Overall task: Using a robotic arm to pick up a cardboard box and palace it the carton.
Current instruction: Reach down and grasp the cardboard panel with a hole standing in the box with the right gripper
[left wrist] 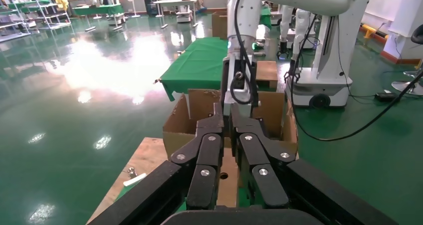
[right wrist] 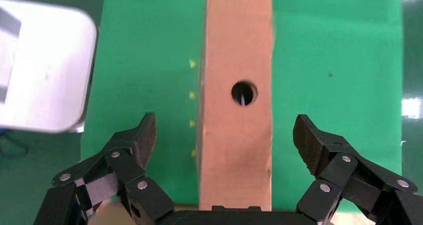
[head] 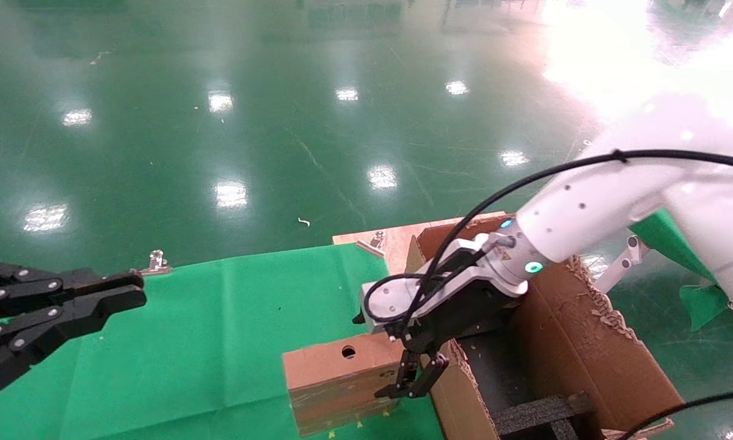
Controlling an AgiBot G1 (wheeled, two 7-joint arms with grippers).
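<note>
Glossy white right arm (head: 592,208) carried black cables, green ring lights, grey camera block; black linked fingers (right wrist: 137,140) had silver screws, ribbed pads. All-black left gripper (head: 135,290) matched.

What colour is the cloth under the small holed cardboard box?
Green; the cloth under the small brown cardboard box shows best in the right wrist view.

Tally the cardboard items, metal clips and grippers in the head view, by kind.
Cardboard: 2, the small box and the carton.
Metal clips: 2, one at the cloth's far edge, one on the wooden board.
Grippers: 2, the left gripper shut, the right gripper open at the box's end.
Total: 6.
</note>
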